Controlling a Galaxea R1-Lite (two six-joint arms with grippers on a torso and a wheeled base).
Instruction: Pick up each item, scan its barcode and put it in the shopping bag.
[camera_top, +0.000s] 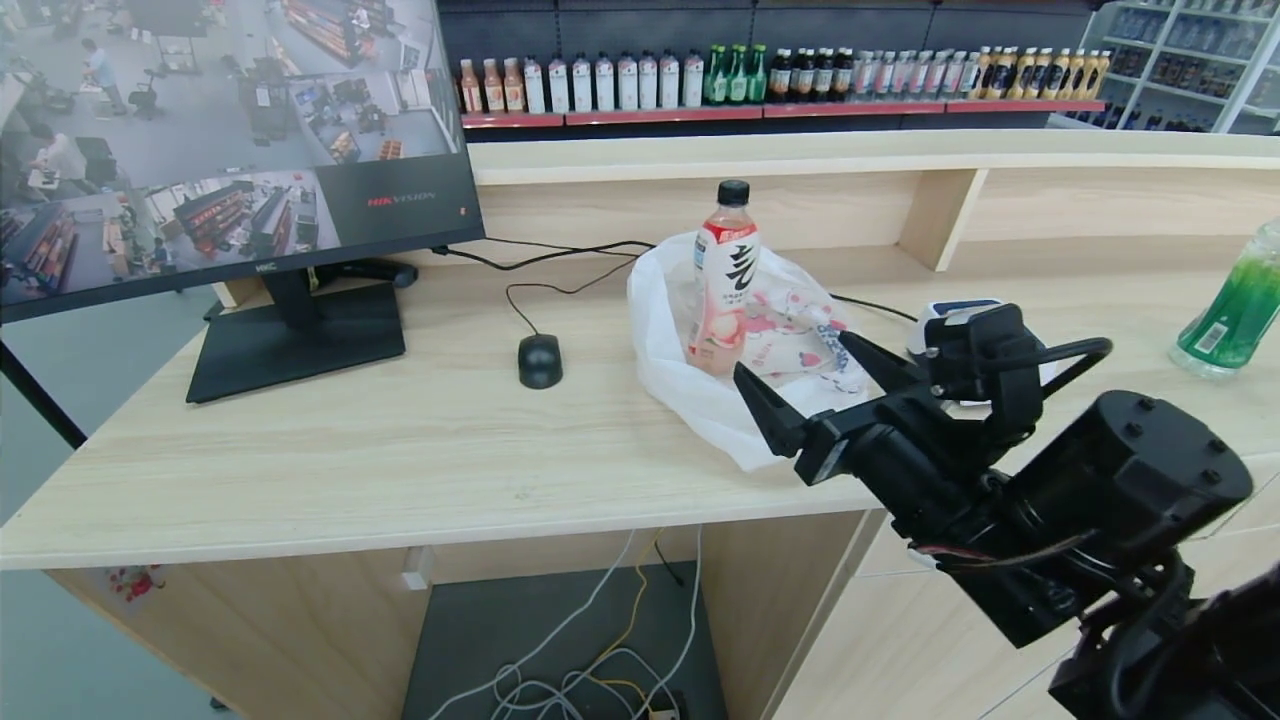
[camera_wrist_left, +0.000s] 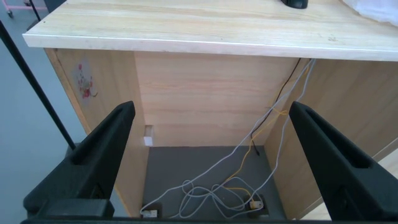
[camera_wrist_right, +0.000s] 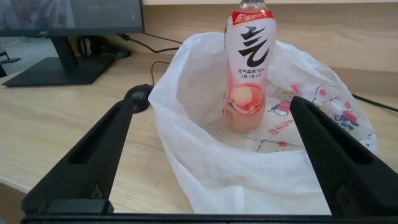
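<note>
Standing in the shopping bag (camera_top: 670, 340) mid-worktop, the pink bottle (camera_top: 722, 285) looks packed; the right gripper (camera_top: 795, 352) hangs wide and empty beside it, free for the green bottle (camera_top: 1232, 310) at the right edge.

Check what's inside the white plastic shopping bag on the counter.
A pink drink bottle with a black cap stands upright inside the white plastic shopping bag. Crumpled folds cover the rest.

Black monitor (camera_top: 230, 150) and mouse (camera_top: 540, 361) on the wooden counter (camera_top: 400, 450), bottle shelf (camera_top: 700, 114) behind, loose cables (camera_top: 596, 672) underneath.
</note>
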